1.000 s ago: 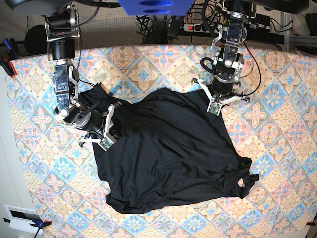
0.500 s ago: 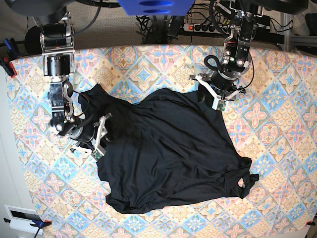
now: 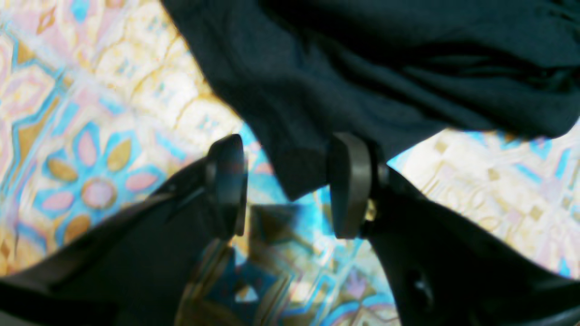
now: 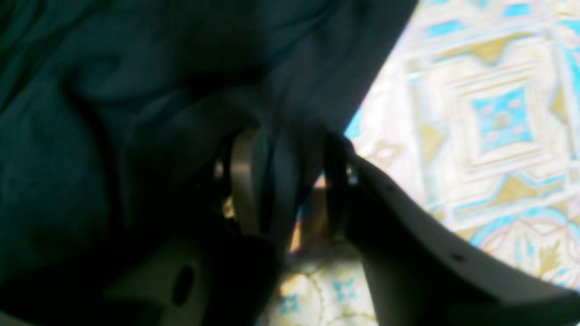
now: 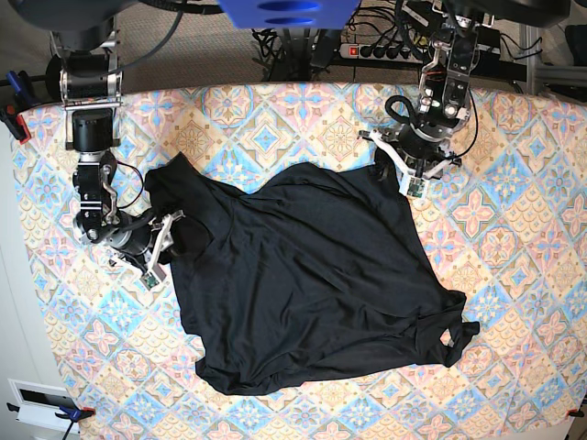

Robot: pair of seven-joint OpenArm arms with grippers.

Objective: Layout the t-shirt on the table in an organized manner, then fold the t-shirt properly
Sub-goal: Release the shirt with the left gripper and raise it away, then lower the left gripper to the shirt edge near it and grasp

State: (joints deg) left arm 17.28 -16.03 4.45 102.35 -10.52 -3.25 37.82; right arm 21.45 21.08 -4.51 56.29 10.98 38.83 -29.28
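Both grippers stand with their jaws parted and nothing clamped between them: the left gripper hangs just over a pointed corner of the t-shirt that lies loose in the gap, touching neither pad so far as the wrist view shows, and the right gripper sits at the shirt's opposite edge — its own wrist view is dark and blurred, so whether cloth brushes a finger there I cannot tell. Outward from them, the black shirt lies spread but crumpled across the middle of the table, wrinkled along its far edge, with a bunched part at the near corner on the left arm's side. Its widest stretch seems to run slantwise from the right gripper's end to that bunched corner. The shirt lies between the two arms, each at one far corner; the bunched corner is well apart from both, though the left arm looks nearer to it.
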